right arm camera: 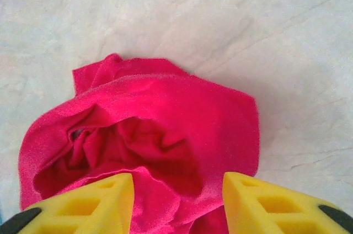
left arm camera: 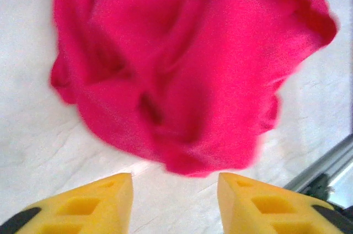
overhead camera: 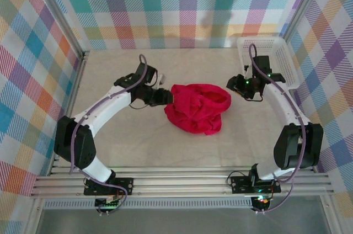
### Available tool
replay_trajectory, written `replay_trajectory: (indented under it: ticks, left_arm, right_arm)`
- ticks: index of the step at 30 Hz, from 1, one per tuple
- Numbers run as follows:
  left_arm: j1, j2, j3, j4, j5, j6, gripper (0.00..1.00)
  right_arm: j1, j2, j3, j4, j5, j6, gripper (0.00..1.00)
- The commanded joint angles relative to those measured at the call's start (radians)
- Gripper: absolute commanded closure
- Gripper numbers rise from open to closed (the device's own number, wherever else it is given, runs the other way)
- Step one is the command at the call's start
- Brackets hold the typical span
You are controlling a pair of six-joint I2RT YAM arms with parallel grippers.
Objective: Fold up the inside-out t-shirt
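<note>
We see one red t-shirt [overhead camera: 196,107], crumpled mid-way across the bench [overhead camera: 138,145], sleeves lost in the folds. Left fingers [left arm camera: 99,203] and right fingers [right arm camera: 94,206] both spread apart, gripping nothing. One basket [overhead camera: 287,52] far right.

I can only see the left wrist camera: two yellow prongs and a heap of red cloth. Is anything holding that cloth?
Observer: No. From above, the t-shirt lies crumpled on the table, with a second arm, the right arm, reaching to its far side.
Operator: What is that other arm doing?
Observer: Its own camera shows the right pincer open, above the shirt's folds.
Operator: Is anything else on the table?
Observer: A white mesh basket stands in the far right corner, behind the right arm.
</note>
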Motion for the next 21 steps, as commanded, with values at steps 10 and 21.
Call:
replay_trajectory:
  ticks: [10, 21]
  left_arm:
    - [0.025, 0.073, -0.196, 0.268, 0.135, -0.111, 0.41]
    - [0.018, 0.263, -0.193, 0.482, 0.151, -0.193, 0.55]
  right_arm:
    - [0.258, 0.169, 0.048, 0.157, -0.092, -0.081, 0.32]
    - [0.290, 0.311, 0.106, 0.188, -0.172, -0.041, 0.71]
